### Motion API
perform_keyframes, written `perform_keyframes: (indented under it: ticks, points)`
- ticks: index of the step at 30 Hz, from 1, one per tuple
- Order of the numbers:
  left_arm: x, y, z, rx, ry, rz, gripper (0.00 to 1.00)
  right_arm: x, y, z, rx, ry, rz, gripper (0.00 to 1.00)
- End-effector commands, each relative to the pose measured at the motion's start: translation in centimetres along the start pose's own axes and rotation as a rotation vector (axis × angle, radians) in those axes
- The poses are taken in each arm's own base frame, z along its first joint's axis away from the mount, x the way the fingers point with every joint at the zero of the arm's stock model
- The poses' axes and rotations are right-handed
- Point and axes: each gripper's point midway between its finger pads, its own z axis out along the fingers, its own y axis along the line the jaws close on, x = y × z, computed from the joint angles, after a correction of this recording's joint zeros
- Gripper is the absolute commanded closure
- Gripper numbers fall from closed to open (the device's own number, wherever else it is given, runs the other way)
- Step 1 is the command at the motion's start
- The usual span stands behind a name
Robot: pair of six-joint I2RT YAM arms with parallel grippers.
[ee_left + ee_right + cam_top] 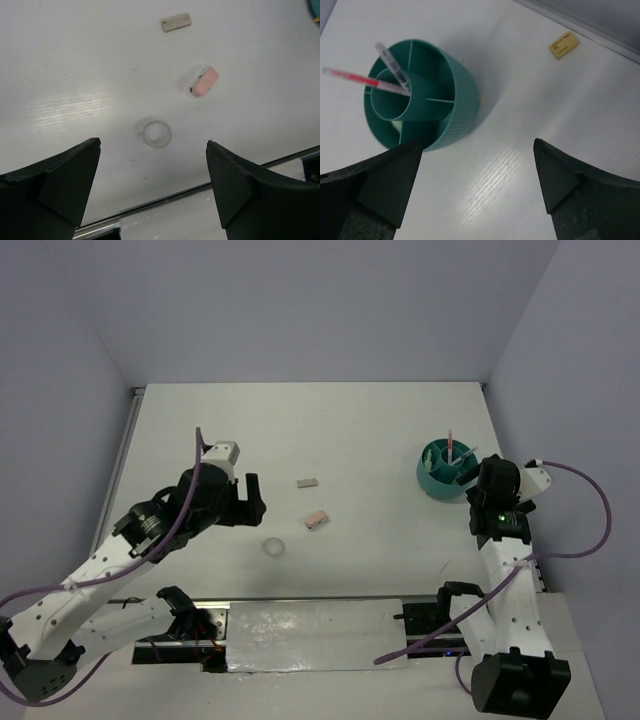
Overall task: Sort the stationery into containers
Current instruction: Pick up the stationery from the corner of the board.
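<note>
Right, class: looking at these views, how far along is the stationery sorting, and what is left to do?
Done: a pink pen and a clear-barrelled pen stand in the teal organiser. In hand: nothing; the left gripper and right gripper are both open and empty. Left: the tan eraser, pink eraser and clear tape ring lie loose on the table.

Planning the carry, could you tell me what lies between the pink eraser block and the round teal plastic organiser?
Nothing; the top view shows bare table between pink block and teal organiser.
</note>
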Motion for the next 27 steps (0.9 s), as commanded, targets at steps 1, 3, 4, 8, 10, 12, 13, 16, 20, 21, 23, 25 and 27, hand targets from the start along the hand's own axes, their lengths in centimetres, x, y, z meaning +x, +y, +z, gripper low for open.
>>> perform_keyframes:
  ticks: [1, 3, 4, 8, 10, 12, 13, 16, 20, 21, 23, 25, 27]
  points:
    - [1.0, 3.9, -2.7, -0.138, 0.007, 0.061, 0.01, -1.7, -2.7, -0.3, 0.143, -0.100, 0.135, 0.00]
    - [1.0, 4.1, -3.4, -0.124, -0.020, 0.058, 0.01, -2.8, -5.0, 0.2, 0.258, -0.174, 0.236, 0.00]
    - [1.2, 3.7, -3.5, -0.085, -0.025, 0.082, 0.01, -2.7, -5.8, 0.9, 0.306, -0.186, 0.292, 0.00]
    - [0.9, 3.1, -3.5, -0.044, -0.043, 0.075, 0.01, -3.9, -7.3, 2.6, 0.456, -0.201, 0.420, 0.00]
    - [0.9, 3.0, -3.6, -0.041, -0.043, 0.076, 0.01, -4.6, -6.7, 3.8, 0.504, -0.185, 0.451, 0.00]
    - [0.9, 3.0, -3.7, -0.033, -0.049, 0.077, 0.01, -4.3, -7.4, 4.0, 0.594, -0.165, 0.447, 0.00]
    - [0.8, 2.8, -3.8, -0.023, -0.054, 0.077, 0.01, -3.7, -7.6, 5.0, 0.637, -0.146, 0.433, 0.00]
    - [0.5, 2.7, -4.6, 0.007, -0.090, 0.068, 0.01, -3.8, -7.2, 7.2, 0.654, -0.139, 0.402, 0.00]
    - [0.3, 2.3, -5.5, 0.051, -0.129, 0.056, 0.01, -3.7, -8.0, 9.5, 0.710, -0.123, 0.339, 0.00]
    - [0.2, 2.4, -5.7, 0.052, -0.136, 0.050, 0.01, -3.7, -8.2, 9.9, 0.716, -0.128, 0.328, 0.00]
    - [0.1, 2.5, -6.0, 0.055, -0.154, 0.043, 0.01, -3.4, -8.9, 10.8, 0.737, -0.120, 0.266, 0.00]
    - [0.0, 2.5, -6.2, 0.061, -0.162, 0.040, 0.01, -3.2, -9.5, 11.7, 0.759, -0.120, 0.228, 0.00]
    - [0.1, 2.5, -6.2, 0.062, -0.161, 0.041, 0.01, -2.8, -10.0, 12.8, 0.771, -0.089, 0.222, 0.00]
